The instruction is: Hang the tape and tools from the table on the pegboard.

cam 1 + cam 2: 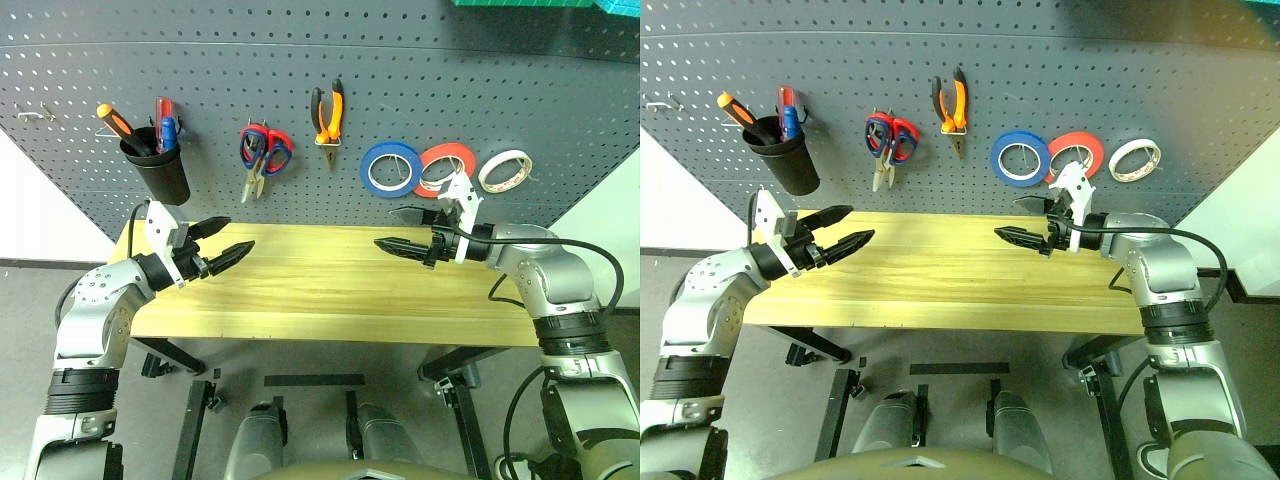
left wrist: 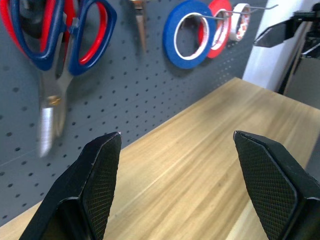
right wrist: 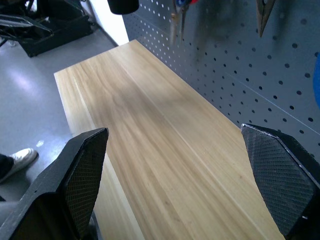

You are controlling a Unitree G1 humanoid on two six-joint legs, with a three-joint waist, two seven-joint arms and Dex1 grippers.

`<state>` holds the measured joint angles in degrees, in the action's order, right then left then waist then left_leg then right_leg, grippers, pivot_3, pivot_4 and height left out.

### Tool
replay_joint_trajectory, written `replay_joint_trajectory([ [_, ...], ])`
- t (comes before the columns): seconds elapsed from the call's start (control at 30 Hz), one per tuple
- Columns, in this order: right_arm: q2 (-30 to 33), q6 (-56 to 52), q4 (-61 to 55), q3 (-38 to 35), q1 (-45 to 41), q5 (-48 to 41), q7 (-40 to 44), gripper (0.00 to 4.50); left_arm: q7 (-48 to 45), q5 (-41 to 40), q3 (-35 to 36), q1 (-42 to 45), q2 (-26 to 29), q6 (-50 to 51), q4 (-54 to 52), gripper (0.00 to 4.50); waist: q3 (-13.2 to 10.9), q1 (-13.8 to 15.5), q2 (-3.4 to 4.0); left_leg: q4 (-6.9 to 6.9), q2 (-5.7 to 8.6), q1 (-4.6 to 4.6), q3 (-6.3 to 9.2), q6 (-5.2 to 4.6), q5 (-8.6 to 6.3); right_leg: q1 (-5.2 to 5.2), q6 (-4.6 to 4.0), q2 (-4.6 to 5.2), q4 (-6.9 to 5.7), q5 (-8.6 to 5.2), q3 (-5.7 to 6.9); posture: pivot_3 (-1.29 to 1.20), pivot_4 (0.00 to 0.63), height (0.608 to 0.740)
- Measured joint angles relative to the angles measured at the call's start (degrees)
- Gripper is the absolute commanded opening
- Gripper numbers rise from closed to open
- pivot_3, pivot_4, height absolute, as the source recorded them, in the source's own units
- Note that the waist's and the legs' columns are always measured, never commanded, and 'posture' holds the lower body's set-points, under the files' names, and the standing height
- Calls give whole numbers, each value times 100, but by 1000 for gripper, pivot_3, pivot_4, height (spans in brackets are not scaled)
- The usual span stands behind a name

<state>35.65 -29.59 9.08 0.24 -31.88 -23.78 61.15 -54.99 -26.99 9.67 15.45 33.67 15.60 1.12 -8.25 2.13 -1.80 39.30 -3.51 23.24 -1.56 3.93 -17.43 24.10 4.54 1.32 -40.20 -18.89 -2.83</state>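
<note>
Both sets of fingers are standing wide and holding nothing: left fingers and right fingers are hovering over the worktop, tips angling toward each other. Worktop is lying bare. Task things are all hanging on the pegboard already: blue tape on a hook beside the red-orange roll and the white roll; orange-and-black pliers hanging nose down; blue-and-red-handled scissors hanging on a hook, blades pointing down; blue-handled screwdriver sitting in the black cup with the orange screwdriver and the red one. I am judging the hanging as done, so the step in hand is a check and a clean retreat. Doing that well means keeping both arms low over the wood, staying apart from the scissor blades and the tape hook, which are near the travel path, and drawing back without brushing anything loose. Scissors are looking the likeliest to swing if nudged. Surface is pale plank wood, smooth. Grey floor is showing past the far end in the right wrist view, with dark equipment and a person's white shoe near the edge; white wall is flanking the board on both sides.
</note>
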Motion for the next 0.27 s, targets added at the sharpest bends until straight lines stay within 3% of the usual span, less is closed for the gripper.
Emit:
replay_joint_trajectory([
  [0.27,62,100,145,0,-23,60,122,4500,-257,56,-105,3,0,-102,269,3763,13,-8,15,0,0,-1,-1,0,0,0,0,0,0,0,0,39,91,740],
])
